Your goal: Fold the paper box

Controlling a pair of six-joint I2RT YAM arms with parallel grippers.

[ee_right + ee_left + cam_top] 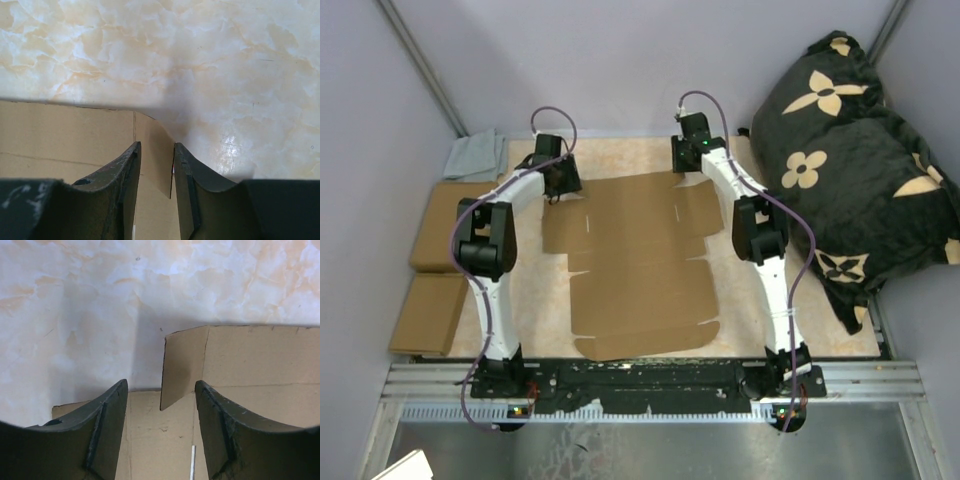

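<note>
So on the far left edge of the beige marble-look table (545,300) a crumpled grey cloth (475,157) is lying in the far corner. Nearer than that, two plain brown ready-made cardboard boxes (445,225) are sitting one behind the other, flat-topped and square-edged.

The flat brown die-cut paper box (635,270) is lying opened out in the middle of the table between the two arms, matte cardboard with crease lines, slits and little tabs all around its outline.

The left gripper (161,384) is hovering over the blank's far left corner. Its black curved fingers (107,420) are standing wide apart, and a small far-left flap (182,365) is sticking up in the gap without either finger touching it.

The right gripper (157,145) is sitting at the far right corner, jaws narrow, with a curled far-right flap (152,150) rising up between them. I can't tell whether it's actually pinching the cardboard or just straddling it.

Along the table's right edge a big soft black cushion with beige flower shapes (850,170) is slumping.
</note>
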